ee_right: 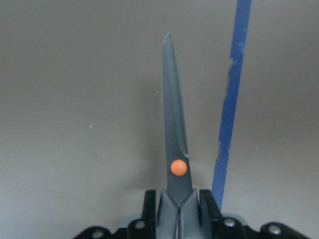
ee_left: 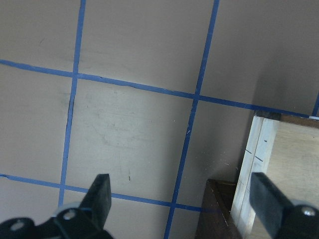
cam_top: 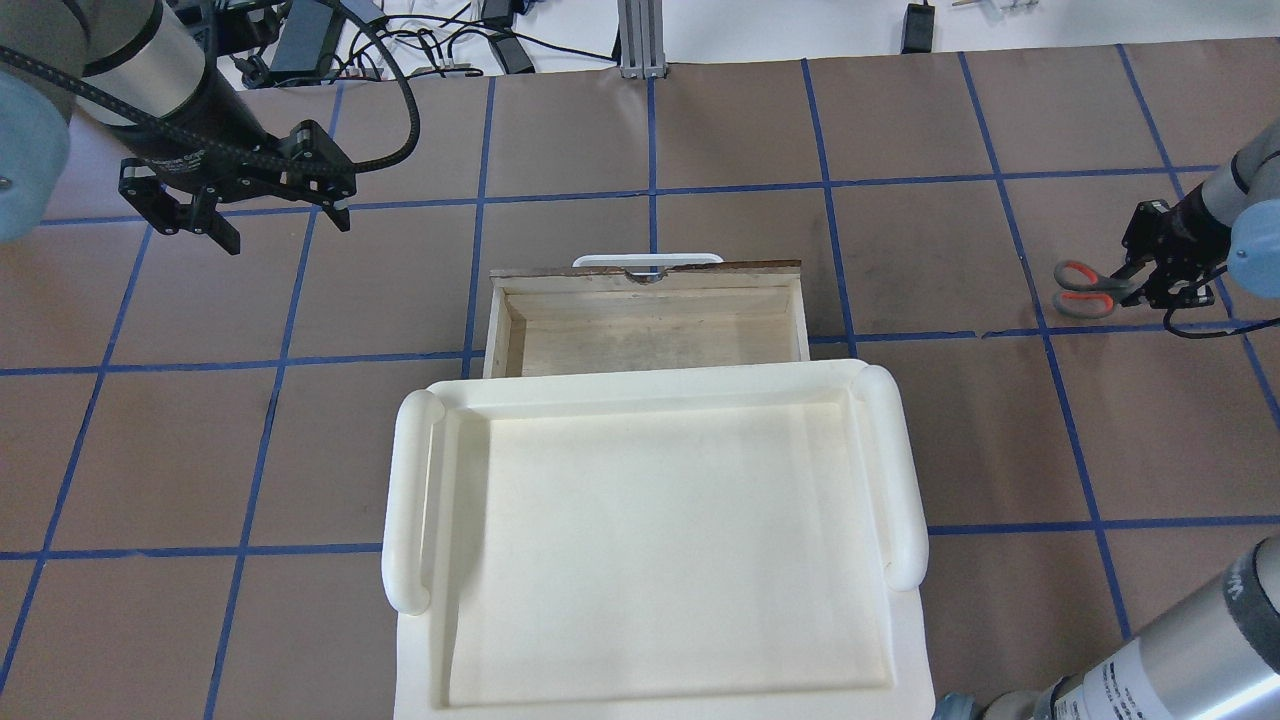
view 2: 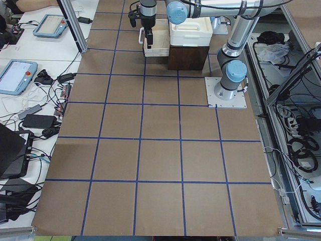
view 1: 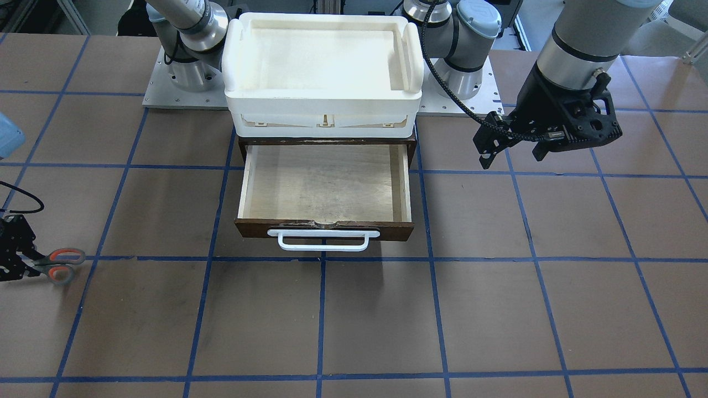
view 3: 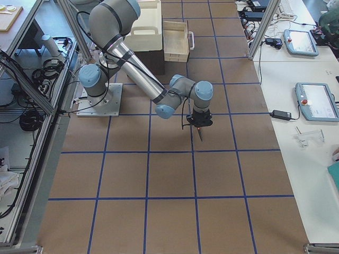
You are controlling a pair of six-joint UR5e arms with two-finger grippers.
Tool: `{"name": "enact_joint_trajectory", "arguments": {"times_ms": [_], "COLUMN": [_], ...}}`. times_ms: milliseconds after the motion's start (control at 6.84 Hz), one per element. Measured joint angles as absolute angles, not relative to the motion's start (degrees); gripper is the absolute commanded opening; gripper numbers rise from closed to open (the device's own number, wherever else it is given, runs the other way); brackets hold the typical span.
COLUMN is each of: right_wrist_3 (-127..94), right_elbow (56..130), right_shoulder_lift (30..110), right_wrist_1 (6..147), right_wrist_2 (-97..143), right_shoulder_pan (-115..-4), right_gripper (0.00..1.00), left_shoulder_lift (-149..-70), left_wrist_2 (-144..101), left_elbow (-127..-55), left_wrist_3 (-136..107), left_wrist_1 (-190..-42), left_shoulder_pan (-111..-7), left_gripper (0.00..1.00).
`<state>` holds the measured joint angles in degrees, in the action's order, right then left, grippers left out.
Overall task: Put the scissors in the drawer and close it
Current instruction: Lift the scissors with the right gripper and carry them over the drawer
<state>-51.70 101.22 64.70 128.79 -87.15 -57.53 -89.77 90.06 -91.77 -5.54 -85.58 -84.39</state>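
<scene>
The scissors are over the table on my right, with the grey, orange-lined loops sticking out of my right gripper. That gripper is shut on the scissors near the pivot. In the right wrist view the dark blades and orange dot point away between the fingers, close over the table. The drawer is pulled open and empty, its white handle facing away from me. My left gripper is open and empty, hovering beside the drawer.
A white plastic tray sits on top of the dark cabinet that holds the drawer. It fills the near middle of the overhead view. The brown table top has a grid of blue tape lines. Cables and tablets lie beyond the far edge.
</scene>
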Motion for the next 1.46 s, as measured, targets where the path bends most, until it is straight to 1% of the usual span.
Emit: {"name": "enact_joint_trajectory", "arguments": {"times_ms": [292,731,877,1170,1462], "right_wrist_3": [-52.8,-54.8,-56.5,-66.6,-78.5], "right_elbow": [101.1,101.0,101.0,100.7,99.0], "right_shoulder_lift": [68.8,77.8,80.6,84.3,85.1], "right_wrist_1": [127.5,119.9,118.0,116.1,116.0], "right_wrist_2": [-87.2,-87.2,-87.2,-87.8,-90.8], "right_shoulder_pan": [-60.2,-69.3,-73.4,-84.7,-96.6], "right_gripper": [0.00,0.00,0.00,0.00,0.00], "left_shoulder_lift": [-89.9,-89.9,-89.9,-90.3,-90.7], "left_wrist_2": [90.1,90.1,90.1,89.9,90.0], "left_elbow": [-91.8,-91.8,-91.8,-91.8,-91.8], "left_wrist_3": [-5.7,-5.7,-5.7,-6.3,-6.6], "left_wrist_1": [-85.6,-85.6,-85.6,-85.3,-85.1], "left_shoulder_pan": [-84.4,-84.5,-84.5,-84.9,-86.2], "left_gripper": [1.00,1.00,1.00,1.00,1.00]}}
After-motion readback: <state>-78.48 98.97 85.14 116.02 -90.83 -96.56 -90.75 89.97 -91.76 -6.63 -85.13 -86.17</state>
